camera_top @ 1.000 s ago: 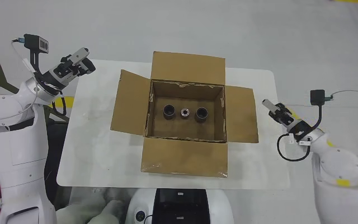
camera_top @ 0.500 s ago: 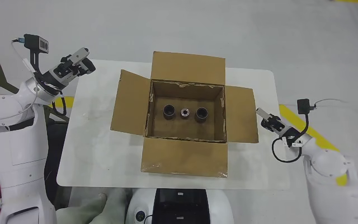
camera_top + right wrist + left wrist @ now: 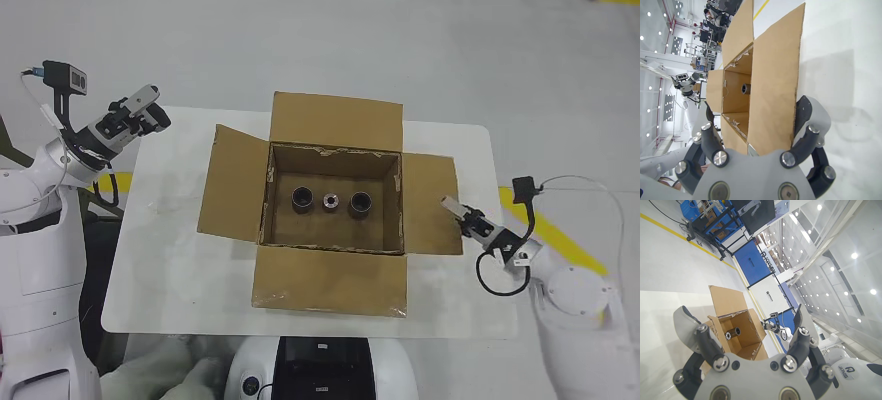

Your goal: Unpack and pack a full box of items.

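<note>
An open cardboard box stands mid-table with all its flaps spread out. On its floor lie two dark metal cylinders with a smaller silver one between them. My left gripper hangs open and holds nothing above the table's far left corner; its wrist view looks into the box at a cylinder. My right gripper is open at the outer edge of the right flap. In its wrist view that edge lies between the fingers.
The white table has bare room left of the box and a strip along the right side. The table's right edge is close behind my right arm. A yellow line marks the floor beyond.
My right arm has moved left, bringing its gripper from beside the table's right edge to the box's right flap. The left arm and the box's contents have not moved.
</note>
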### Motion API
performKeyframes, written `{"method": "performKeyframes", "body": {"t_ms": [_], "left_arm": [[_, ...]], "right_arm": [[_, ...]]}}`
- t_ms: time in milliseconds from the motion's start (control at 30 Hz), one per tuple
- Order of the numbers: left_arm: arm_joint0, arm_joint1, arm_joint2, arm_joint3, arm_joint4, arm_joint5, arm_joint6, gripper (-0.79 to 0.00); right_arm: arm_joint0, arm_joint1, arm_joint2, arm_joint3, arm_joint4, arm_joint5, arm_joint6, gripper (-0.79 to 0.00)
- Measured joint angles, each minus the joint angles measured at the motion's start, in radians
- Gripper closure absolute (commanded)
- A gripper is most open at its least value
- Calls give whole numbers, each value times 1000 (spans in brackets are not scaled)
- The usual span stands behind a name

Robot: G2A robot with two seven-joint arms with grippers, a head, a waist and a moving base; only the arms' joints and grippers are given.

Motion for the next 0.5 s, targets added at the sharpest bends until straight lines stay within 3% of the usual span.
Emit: {"method": "performKeyframes", "body": {"t_ms": [500], "left_arm": [[0, 0, 0, 0, 0, 0, 0, -785]], "right_arm": [[7, 13, 22, -143, 95, -29, 23, -785]]}}
